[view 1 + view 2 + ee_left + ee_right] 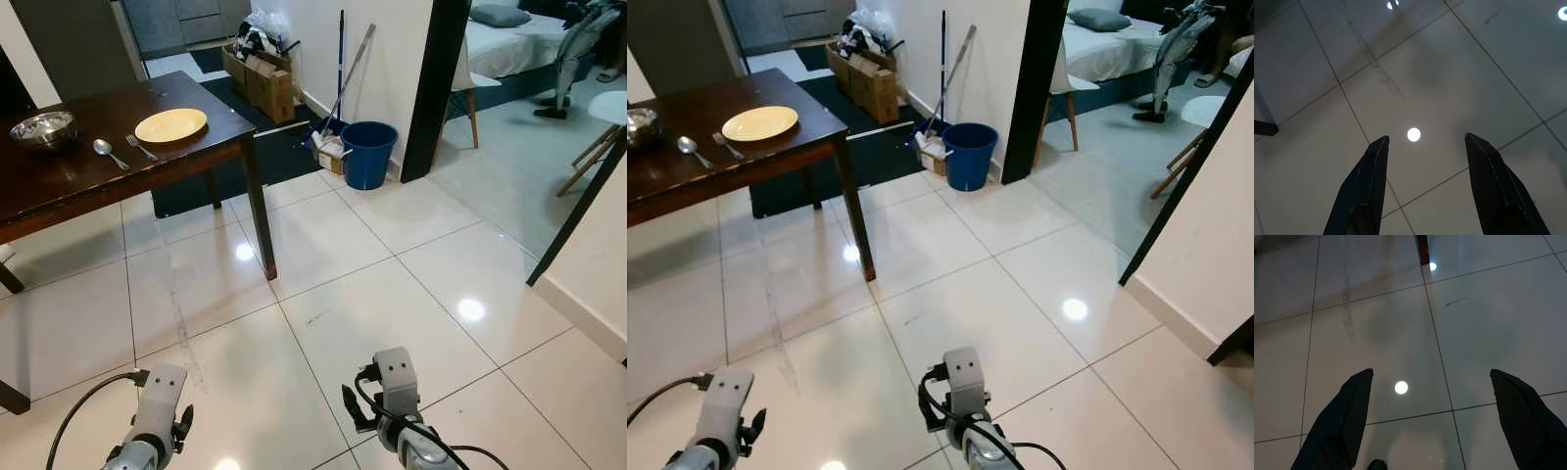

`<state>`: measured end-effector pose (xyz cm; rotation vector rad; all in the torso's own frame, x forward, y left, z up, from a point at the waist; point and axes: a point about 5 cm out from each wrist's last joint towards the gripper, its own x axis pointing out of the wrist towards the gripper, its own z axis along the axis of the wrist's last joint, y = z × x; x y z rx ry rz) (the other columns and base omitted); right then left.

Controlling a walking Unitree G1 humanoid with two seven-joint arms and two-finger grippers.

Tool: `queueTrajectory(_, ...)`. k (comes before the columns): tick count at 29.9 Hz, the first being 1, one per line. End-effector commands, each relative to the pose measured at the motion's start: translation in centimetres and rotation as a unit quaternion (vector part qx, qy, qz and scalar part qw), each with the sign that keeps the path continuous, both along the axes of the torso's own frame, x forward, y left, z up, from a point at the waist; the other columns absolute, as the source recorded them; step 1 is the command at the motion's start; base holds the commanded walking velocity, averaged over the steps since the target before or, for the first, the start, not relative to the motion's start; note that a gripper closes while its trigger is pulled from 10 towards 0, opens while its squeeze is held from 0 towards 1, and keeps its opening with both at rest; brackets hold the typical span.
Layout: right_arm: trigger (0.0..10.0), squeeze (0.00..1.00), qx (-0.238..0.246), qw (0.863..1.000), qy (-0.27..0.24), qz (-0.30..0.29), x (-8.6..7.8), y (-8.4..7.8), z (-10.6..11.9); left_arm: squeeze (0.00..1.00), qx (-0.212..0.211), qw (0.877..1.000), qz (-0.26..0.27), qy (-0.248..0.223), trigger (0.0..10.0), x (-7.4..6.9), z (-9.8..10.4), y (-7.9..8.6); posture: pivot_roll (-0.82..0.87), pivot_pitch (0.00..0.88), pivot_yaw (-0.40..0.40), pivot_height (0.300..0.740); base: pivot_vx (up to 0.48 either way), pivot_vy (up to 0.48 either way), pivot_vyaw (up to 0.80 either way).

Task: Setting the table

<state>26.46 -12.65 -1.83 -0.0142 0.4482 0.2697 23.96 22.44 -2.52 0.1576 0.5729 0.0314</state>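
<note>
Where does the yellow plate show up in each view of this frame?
Left eye view: yellow plate on the dark table, upper left, near its corner.
Right eye view: plate upper left, same corner.
Left wrist view: floor tiles.
Right wrist view: floor tiles.
Shared landmark: blue bucket by the wall.

Home interior, dining area opening onto a bedroom. Dark wooden dining table (pixel 118 171) stands on glossy white floor tiles (pixel 411 294), set with a yellow plate (pixel 170 124), fork (pixel 141 147), spoon (pixel 106 150) and metal bowl (pixel 43 128). Beyond the table's far corner, a blue bucket (pixel 368 153) with broom and mop (pixel 341 69) leaning on the white wall, cardboard boxes (pixel 263 78) further back. Past the bucket, a doorway shows a bed (pixel 509 44) with pillow.
</note>
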Motion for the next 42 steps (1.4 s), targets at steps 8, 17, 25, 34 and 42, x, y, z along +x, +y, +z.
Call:
queueTrajectory(8, 10.0, 0.0, 0.017, 0.996, -0.079, -0.027, 0.7, -1.1, 2.2, 0.0, -0.023, 0.996, 0.008, -0.082, 10.0, 1.3, 3.3, 1.6, 0.03, 0.0, 0.11, 0.74, 0.0, 0.0, 0.0)
queueTrajectory(17, 10.0, 0.0, 0.061, 0.986, -0.148, -0.048, 1.4, -1.3, 5.3, 0.0, -0.029, 0.991, -0.057, -0.116, 10.0, 2.1, 5.4, -1.3, 0.01, 0.0, 0.098, 0.74, 0.0, 0.0, 0.0)
queueTrajectory(25, 10.0, 0.0, 0.077, 0.983, -0.158, -0.042, 1.9, -0.5, 6.3, 0.0, -0.008, 0.988, -0.062, -0.144, 10.0, 2.4, 6.2, -1.8, 0.01, 0.0, 0.093, 0.74, 0.0, 0.0, 0.0)
queueTrajectory(34, 10.0, 0.0, 0.065, 0.981, -0.177, -0.045, 1.2, -1.4, 7.3, 0.0, -0.033, 0.986, 0.066, -0.15, 10.0, 1.5, 6.5, 0.9, 0.0, 0.0, 0.083, 0.74, 0.0, 0.0, 0.0)
queueTrajectory(42, 10.0, 0.0, 0.058, 0.98, -0.183, -0.046, 1.3, -1.9, 8.0, 0.0, -0.051, 0.984, 0.054, -0.16, 10.0, 2.1, 6.8, -0.9, -0.01, 0.0, 0.069, 0.74, 0.0, 0.0, 0.0)
